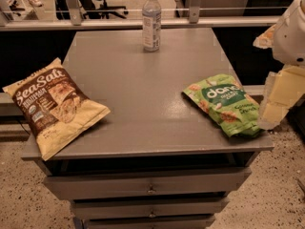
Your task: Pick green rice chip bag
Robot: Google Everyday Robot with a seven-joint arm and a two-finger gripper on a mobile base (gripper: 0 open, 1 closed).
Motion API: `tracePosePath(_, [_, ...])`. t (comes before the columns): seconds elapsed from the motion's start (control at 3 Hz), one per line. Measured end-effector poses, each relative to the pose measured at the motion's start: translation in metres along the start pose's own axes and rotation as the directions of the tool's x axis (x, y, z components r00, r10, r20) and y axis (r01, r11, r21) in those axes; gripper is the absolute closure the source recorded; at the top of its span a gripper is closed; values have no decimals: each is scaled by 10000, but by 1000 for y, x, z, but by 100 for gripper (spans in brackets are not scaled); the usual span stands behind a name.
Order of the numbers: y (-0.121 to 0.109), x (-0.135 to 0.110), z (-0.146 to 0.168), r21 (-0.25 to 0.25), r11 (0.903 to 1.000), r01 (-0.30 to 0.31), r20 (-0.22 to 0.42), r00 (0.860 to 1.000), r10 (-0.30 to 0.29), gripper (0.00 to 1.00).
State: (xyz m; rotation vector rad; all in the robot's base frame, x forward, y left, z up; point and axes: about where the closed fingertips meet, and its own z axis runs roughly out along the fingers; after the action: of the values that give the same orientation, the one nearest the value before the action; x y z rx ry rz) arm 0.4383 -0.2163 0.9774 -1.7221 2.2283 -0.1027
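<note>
The green rice chip bag [223, 104] lies flat on the right side of the grey cabinet top [143, 80], close to the front right corner, with its dark green oval logo facing up. My gripper [275, 106] hangs at the right edge of the view, just to the right of the bag and slightly above the cabinet's edge. The white arm body [290, 32] rises above it. The gripper holds nothing that I can see.
A tan-and-brown "Sea Salt" bag [55, 106] lies on the front left corner, overhanging the edge. A clear water bottle [151, 20] stands at the back middle. Drawers [150, 187] sit below the top. A rail and glass barrier [119, 23] runs behind.
</note>
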Motion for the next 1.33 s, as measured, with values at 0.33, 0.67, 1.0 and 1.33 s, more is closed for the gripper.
tracePosePath(0.33, [0,0,0,0,10000,0,0,10000,0,0])
tracePosePath(0.67, [-11,1,20,214,9996,-184,105,9998,182,0])
tracePosePath(1.0, [-29,2,58,450,9970,-631,338,9975,616,0])
tracePosePath(1.33, [-42,14,94,613,9900,-1270,326,9916,1252,0])
